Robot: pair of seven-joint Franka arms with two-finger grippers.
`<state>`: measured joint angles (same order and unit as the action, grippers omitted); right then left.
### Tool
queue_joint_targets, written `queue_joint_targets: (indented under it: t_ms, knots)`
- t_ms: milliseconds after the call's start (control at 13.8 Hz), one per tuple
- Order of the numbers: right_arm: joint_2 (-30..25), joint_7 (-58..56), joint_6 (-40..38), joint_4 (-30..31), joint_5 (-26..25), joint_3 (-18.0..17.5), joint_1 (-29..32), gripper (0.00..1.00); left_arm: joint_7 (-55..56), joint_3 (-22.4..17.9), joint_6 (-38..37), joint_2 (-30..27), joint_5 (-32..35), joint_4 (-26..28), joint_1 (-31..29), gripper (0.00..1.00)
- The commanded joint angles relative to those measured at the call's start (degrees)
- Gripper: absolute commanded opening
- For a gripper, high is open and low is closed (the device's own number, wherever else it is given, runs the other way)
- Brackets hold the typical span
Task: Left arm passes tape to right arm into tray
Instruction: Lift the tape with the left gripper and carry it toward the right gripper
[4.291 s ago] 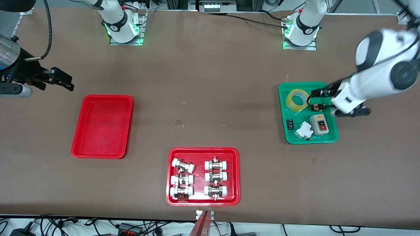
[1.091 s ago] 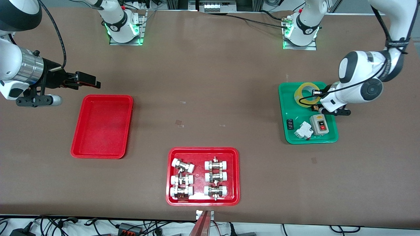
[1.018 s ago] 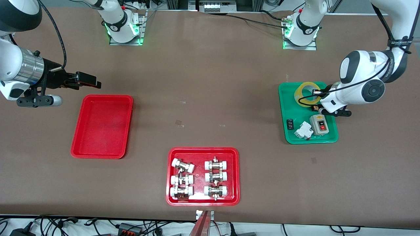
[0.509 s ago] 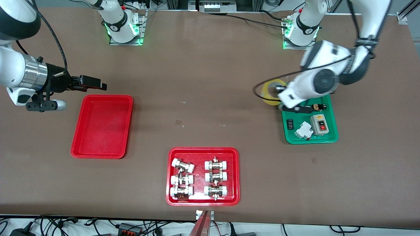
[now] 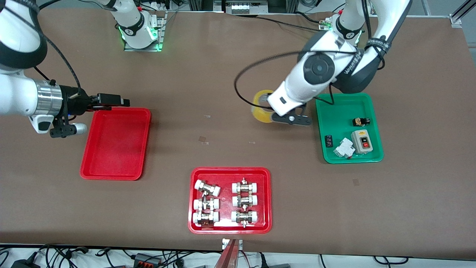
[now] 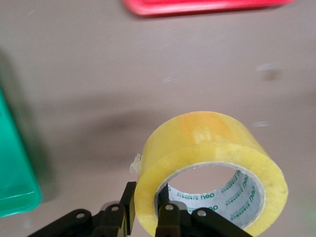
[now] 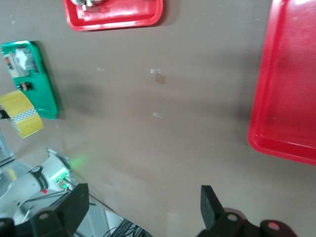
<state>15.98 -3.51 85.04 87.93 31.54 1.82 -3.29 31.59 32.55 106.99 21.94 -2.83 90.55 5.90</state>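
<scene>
My left gripper [image 5: 269, 109] is shut on the tape [image 5: 260, 111], a yellowish roll with a pale core. It holds the roll in the air over the bare table beside the green tray [image 5: 336, 108]. In the left wrist view, one finger [image 6: 127, 207] presses the outside of the tape [image 6: 212, 148] and the other sits inside the ring. My right gripper [image 5: 119, 100] is open and empty over the plain red tray's [image 5: 115, 149] edge nearest the robots. In the right wrist view my right gripper [image 7: 143, 202] is wide open, with the tray [image 7: 291, 84] and the tape [image 7: 22, 118] in sight.
The green tray holds a switch box [image 5: 362, 141], a white breaker [image 5: 343, 148] and small parts. A red tray of white-capped fittings [image 5: 230, 201] lies near the front camera. Small tape scraps [image 5: 203, 140] dot the brown table.
My left gripper closed on the tape in the green tray, lifted it and carried it out toward the table's middle. My right gripper moved a little toward the middle, to the red tray's edge.
</scene>
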Motion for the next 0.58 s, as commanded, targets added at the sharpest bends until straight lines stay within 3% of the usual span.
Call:
queue_joint_targets:
  t_ms: [0, 291, 509]
  knots:
    - [1.0, -4.9, 0.0, 1.2, 4.8, -0.2, 1.8, 1.0, 7.7, 0.0, 1.2, 3.3, -3.2, -10.8, 3.8, 0.0]
    - [1.7, -7.6, 1.4, 3.0, 10.5, -0.2, 2.5, 1.0, 16.7, 0.1, 2.9, 7.1, -3.2, -11.7, 6.3, 0.0]
    - [1.9, -9.4, 2.6, 3.9, 14.1, -0.2, 2.3, 1.0, 22.2, 0.1, 5.7, 11.4, -9.9, -13.3, 9.7, 0.01]
